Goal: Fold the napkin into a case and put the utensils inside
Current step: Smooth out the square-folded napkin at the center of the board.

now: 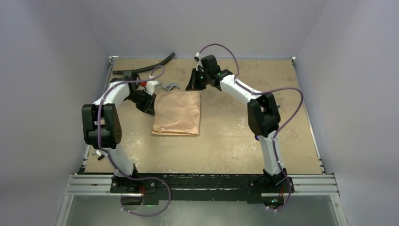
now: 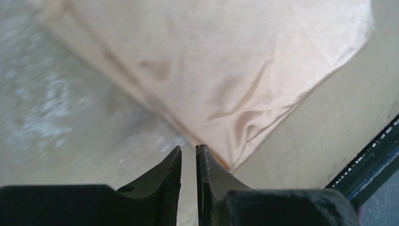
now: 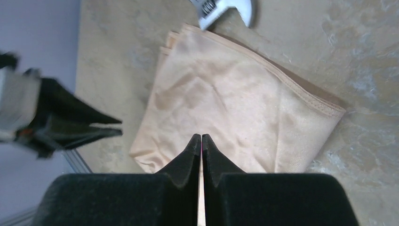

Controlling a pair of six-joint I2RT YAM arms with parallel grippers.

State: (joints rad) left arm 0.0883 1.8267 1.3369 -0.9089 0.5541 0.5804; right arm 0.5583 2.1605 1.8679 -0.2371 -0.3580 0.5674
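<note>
The peach-orange napkin [image 1: 178, 114] lies folded flat as a rectangle in the middle of the table. It also shows in the left wrist view [image 2: 226, 61] and the right wrist view [image 3: 235, 103]. My left gripper [image 1: 149, 107] is at the napkin's upper left edge, low over the table. Its jaws [image 2: 188, 148] stand a narrow slit apart with nothing between them, beside a napkin corner. My right gripper [image 1: 194, 84] hovers above the napkin's far right corner, shut and empty [image 3: 201, 136]. The fork and spoon are not visible in any view.
A red-handled wrench [image 1: 164, 86] lies just beyond the napkin's far edge, its head in the right wrist view [image 3: 226, 9]. A curved black hose [image 1: 146, 68] lies at the back left. The left gripper shows in the right wrist view [image 3: 117, 127].
</note>
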